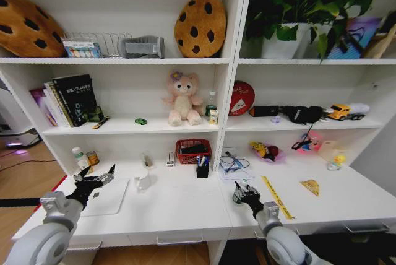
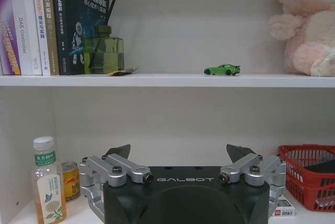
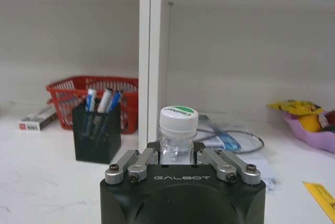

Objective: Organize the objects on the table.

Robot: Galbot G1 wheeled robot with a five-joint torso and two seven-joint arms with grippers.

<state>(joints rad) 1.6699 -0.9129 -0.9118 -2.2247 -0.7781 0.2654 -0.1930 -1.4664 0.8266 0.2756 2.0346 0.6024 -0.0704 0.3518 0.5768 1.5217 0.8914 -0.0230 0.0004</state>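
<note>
Home study or office corner: long white counter [image 1: 185, 209] under built-in white shelves [image 1: 124, 60], wood floor [image 1: 18, 184] at the side. Books [image 1: 68, 99], black pen holder [image 1: 202, 169], red basket [image 1: 193, 150], potted plant [image 1: 297, 5], plush bear [image 1: 182, 98], cookie cushions [image 1: 199, 25], toy truck [image 1: 346, 111].

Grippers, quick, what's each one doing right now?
Left gripper: open, holding nothing, above the desk's left end.
Right gripper: shut on a small clear bottle.
</note>
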